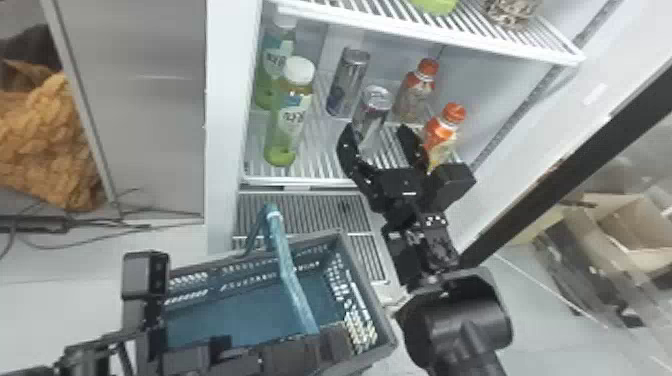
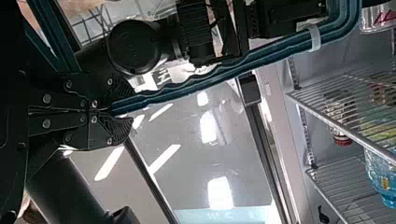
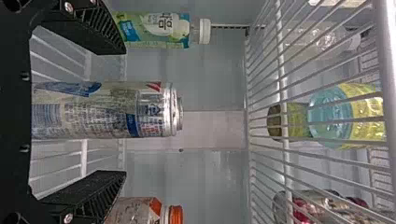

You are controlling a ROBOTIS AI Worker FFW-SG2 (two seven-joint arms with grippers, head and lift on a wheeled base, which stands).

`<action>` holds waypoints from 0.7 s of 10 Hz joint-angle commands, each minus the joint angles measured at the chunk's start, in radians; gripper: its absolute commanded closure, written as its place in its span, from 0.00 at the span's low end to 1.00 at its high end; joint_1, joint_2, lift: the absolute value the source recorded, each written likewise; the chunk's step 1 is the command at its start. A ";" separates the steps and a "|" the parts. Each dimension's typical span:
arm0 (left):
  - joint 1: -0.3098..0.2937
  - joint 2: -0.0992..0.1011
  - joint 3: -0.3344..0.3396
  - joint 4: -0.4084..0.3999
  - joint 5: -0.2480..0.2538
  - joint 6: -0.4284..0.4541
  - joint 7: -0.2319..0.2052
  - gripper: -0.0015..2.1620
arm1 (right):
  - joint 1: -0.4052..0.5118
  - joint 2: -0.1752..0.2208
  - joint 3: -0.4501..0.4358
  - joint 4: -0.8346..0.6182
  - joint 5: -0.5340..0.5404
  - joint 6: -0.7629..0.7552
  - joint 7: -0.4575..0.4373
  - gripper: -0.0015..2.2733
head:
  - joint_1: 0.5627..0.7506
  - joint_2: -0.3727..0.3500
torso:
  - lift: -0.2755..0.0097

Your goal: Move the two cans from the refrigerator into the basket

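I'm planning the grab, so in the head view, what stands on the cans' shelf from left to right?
Rear green bottle, front green bottle, rear can, front can, rear orange-capped bottle, front orange-capped bottle.

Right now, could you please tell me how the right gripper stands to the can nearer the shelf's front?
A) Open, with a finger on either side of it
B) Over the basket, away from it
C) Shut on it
A: the right gripper's fingers stand apart, with a gap between each and the can.
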 commanded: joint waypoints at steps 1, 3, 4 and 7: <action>-0.001 0.002 -0.001 0.000 0.002 0.000 0.001 0.54 | -0.026 -0.002 0.009 0.026 0.001 -0.007 0.000 0.04 | 0.70 0.03 | 0.00; -0.003 0.003 -0.003 0.000 0.002 0.000 0.001 0.54 | -0.046 -0.004 0.015 0.046 -0.001 -0.007 0.000 0.04 | 0.70 0.03 | 0.00; -0.003 0.003 -0.003 0.000 0.002 0.000 0.001 0.54 | -0.051 -0.005 0.017 0.051 -0.005 -0.007 0.000 0.08 | 0.70 0.03 | 0.00; -0.003 0.005 -0.003 0.000 0.004 -0.002 -0.001 0.54 | -0.053 -0.009 0.025 0.056 -0.025 -0.007 0.000 0.36 | 0.70 0.03 | 0.00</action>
